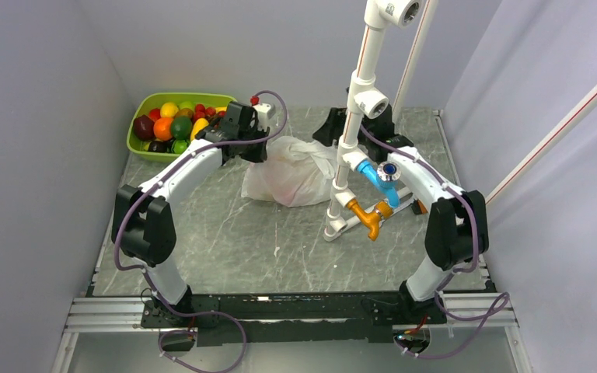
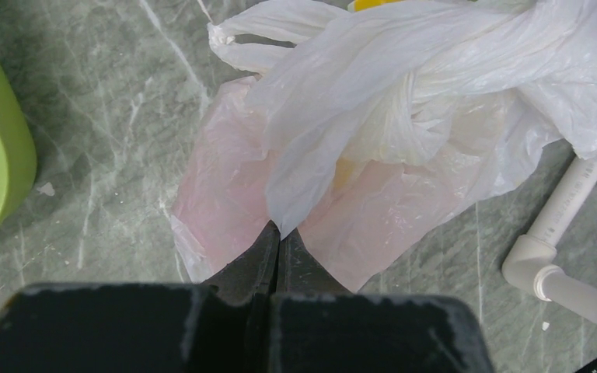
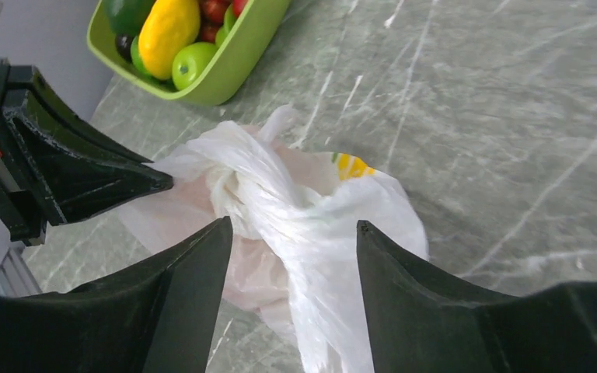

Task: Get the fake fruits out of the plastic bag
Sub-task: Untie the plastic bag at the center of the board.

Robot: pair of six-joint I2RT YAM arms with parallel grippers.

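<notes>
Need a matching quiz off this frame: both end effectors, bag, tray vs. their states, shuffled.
Things:
1. left end effector
2. right end effector
3. plastic bag
4. tray

States:
A. open, straddling the knot
B. green, far left corner
C. shut on a fold of film
D. white, knotted at the top

Pairs: 1-C, 2-A, 3-D, 4-B

Inside the thin translucent white plastic bag (image 2: 404,155) I get only pink and yellow tints through the film, no shapes or count. The lime-green rectangular plastic tray (image 2: 4,148) is cut by the left wrist view's edge. From above, the fingers of my right gripper (image 3: 291,225) show to the left of the white pipe.
</notes>
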